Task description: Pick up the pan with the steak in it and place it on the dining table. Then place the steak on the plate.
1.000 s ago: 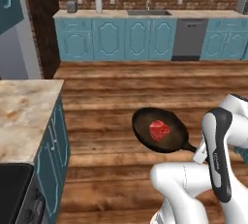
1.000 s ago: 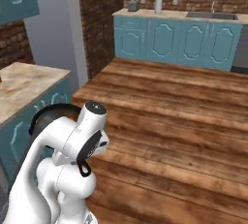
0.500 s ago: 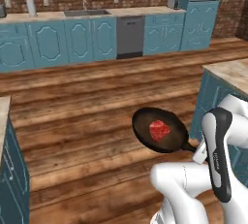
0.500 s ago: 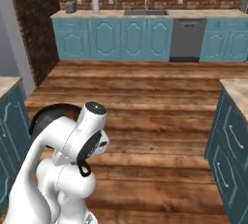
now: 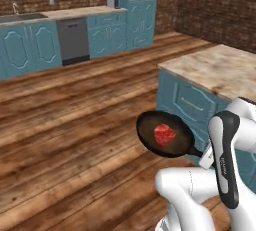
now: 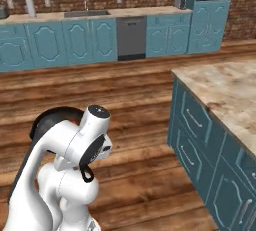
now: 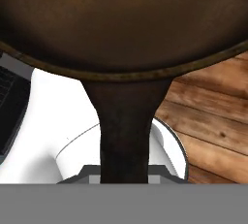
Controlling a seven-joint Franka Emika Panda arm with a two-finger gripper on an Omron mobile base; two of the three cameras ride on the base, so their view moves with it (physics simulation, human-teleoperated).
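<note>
One round black cast-iron pan (image 5: 165, 134) with a brownish inside, one small red marbled steak (image 5: 164, 134) sitting in it. Gripper (image 7: 124, 177) pinches the pan's short handle (image 7: 125, 131).

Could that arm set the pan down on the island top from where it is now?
Probably, with a swing right: the pan is held by its handle above floor, beside the island, whose visible top looks bare.

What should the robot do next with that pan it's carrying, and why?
Probably carry the pan over the dining table before lowering it. The gripper holds it by the handle in mid-air above the wooden floor, the steak sits inside, and the table's stone top lies just to the right.
</note>
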